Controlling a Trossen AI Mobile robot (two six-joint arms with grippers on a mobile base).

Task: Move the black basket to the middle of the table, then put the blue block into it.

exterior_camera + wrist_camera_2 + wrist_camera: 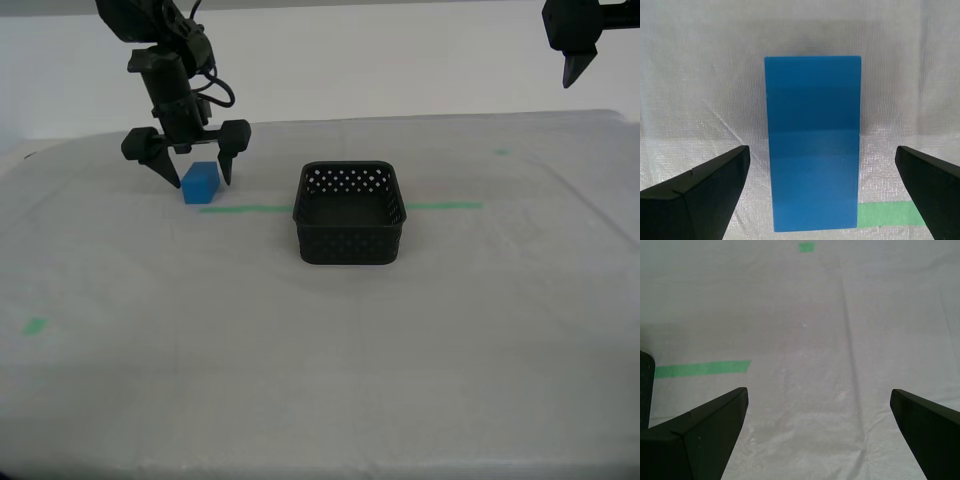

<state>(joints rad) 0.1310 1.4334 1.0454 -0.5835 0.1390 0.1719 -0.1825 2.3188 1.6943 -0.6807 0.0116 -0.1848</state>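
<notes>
Our second gripper [195,168] hangs over the blue block [200,183] at the exterior view's left, jaws spread wide, one finger on each side of the block and neither touching it. In the second wrist view the block [812,142] sits squarely between the two dark fingers [700,192] with clear gaps on both sides, resting on the table [700,75] and just beside a strip of green tape [887,215].

Our first gripper [819,432] is also spread open with nothing between its fingers, only bare tabletop below. It is raised at the exterior view's upper right [578,62], well apart from everything else.

The black basket [350,213] stands upright and empty near the middle of the table [320,380], to the exterior view's right of the block and apart from it. A green tape line [245,209] runs behind the basket on both sides. A small green mark [35,325] lies near the exterior view's left edge, another [502,152] farther back on the right.
</notes>
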